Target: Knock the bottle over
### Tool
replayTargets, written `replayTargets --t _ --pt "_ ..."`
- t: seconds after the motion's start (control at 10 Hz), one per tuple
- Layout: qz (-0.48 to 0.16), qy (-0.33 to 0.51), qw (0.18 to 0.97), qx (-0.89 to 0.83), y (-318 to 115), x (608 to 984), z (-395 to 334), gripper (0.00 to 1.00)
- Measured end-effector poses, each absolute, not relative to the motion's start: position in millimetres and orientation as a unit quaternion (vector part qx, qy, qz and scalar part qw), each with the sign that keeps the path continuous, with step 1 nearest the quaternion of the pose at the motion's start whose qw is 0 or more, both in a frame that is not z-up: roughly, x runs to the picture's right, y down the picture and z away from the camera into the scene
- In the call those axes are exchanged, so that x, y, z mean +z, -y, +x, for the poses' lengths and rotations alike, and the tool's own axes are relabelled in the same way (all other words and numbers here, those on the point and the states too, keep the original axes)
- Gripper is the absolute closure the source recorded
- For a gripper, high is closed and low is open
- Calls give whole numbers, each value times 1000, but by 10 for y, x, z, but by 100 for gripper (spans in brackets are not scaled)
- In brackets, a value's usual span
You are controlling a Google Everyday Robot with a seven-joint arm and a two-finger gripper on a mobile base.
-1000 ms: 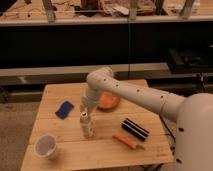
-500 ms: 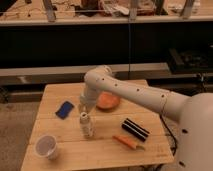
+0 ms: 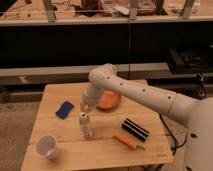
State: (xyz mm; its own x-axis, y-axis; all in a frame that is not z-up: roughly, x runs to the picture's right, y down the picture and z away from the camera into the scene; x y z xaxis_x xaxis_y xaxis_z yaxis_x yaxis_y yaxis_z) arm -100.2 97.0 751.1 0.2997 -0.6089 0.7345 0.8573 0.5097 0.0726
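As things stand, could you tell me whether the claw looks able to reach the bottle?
Probably yes: the claw hangs just above the upright bottle, with nothing between them; the cup stands well off to the side.

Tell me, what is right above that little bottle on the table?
The robot's tool hangs just over the bottle, which stands upright on the wooden table. Whether the tool touches the cap cannot be told. The arm hides part of the orange thing behind.

The arm's base is cut off at the right edge, far from the gripper (image 3: 85,108). An orange plate (image 3: 109,101) beside the gripper sits partly hidden behind the arm.
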Motion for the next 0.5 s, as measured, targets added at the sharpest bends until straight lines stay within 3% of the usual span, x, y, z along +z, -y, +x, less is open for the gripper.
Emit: replayTargets --t 0.5 --pt "-156 356 787 -480 -893 7829 -859 100"
